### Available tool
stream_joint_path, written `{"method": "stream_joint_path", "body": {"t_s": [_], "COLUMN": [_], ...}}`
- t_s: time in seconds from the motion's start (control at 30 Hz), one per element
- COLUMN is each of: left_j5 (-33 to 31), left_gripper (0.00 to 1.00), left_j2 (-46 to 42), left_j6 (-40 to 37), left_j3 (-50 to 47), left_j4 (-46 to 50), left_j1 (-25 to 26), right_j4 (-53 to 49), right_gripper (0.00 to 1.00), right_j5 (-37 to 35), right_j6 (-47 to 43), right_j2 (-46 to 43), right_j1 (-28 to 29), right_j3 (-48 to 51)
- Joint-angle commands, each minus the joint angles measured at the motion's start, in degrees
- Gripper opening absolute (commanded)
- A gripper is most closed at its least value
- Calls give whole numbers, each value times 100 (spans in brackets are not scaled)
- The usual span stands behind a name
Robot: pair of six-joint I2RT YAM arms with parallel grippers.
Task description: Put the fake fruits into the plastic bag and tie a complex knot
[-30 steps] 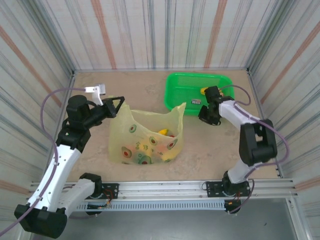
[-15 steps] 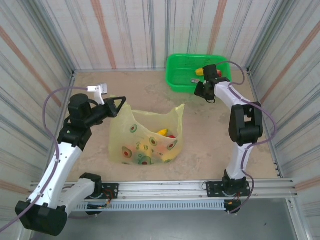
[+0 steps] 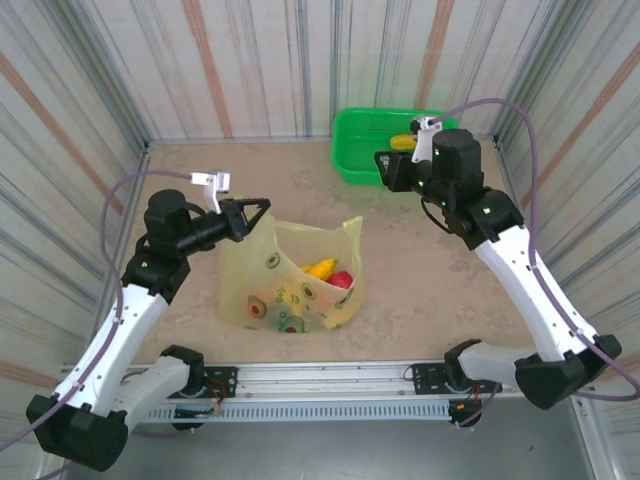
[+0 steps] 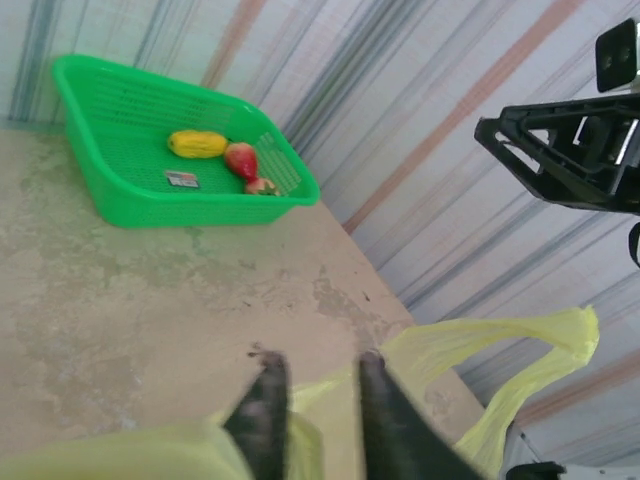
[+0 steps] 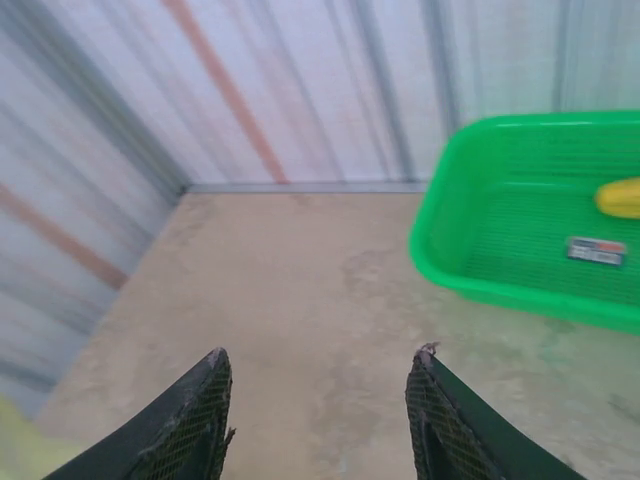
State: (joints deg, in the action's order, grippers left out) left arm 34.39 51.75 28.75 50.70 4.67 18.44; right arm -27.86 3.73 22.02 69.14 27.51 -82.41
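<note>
On the table [image 3: 430, 270], the plastic bag [image 3: 285, 295] stands open with a yellow banana [image 3: 320, 268] and a red fruit [image 3: 342, 279] inside. The left end effector [image 3: 260, 210] is opening at the bag's raised left rim. The right end effector [image 5: 324, 352], fingers apart and empty, hovers beside the green basket [image 3: 345, 165], which holds a yellow fruit [image 4: 197, 144] and red pieces [image 4: 240, 158].

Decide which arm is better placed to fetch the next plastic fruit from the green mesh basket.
Right. The right gripper, open and empty, hovers beside the green mesh basket, where a yellow fruit and red pieces lie. The left gripper is opening at the thin yellow-green plastic bag's raised rim.
</note>
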Motion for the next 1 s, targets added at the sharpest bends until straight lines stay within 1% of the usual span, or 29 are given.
{"method": "stream_joint_path", "body": {"t_s": [0.0,0.1,0.17,0.2,0.23,0.27,0.3,0.33,0.43,0.53,0.63,0.7,0.77,0.83,0.97], "left_j5": [-178,45,134,140,123,97,94,97,209,282,33,-85,-92,-34,-53], "left_gripper": [37,48,52,54,58,59,63,65,72,73,72,72,72,72,71], "left_j2": [-167,-146,-147,-170,-197,-229,-255,-265,-239,-175,-214,-285,-297,-263,-376], "left_j6": [-299,-131,-61,-42,-21,12,65,111,315,425,354,293,295,330,303], "left_j3": [246,374,498,547,570,592,636,680,820,892,917,916,899,914,979], "left_j4": [259,266,322,322,323,316,327,329,312,261,422,504,495,477,542], "left_j1": [144,156,152,155,154,152,151,151,147,151,147,126,91,66,39], "right_j4": [-109,-290,-220,-172,-112,-40,21,86,279,483,742,1087,1366,1478,1616], "right_gripper": [50,52,53,53,53,53,54,54,55,55,55,57,60,62,65], "right_j5": [745,1032,1224,1286,1354,1427,1474,1530,1909,1939,1980,2255,2395,2737,2698], "right_j6": [96,36,-25,-62,-85,-105,-132,-160,-273,-302,-552,-749,-813,-879,-1070], "right_j2": [73,235,274,282,285,281,256,241,256,304,382,466,626,890,1304], "right_j1": [446,897,1095,1141,1157,1154,1160,1160,1154,1166,1185,1265,1378,1422,1463], "right_j3": [-64,-339,-339,-300,-261,-213,-163,-130,-60,94,222,340,330,226,74]}}
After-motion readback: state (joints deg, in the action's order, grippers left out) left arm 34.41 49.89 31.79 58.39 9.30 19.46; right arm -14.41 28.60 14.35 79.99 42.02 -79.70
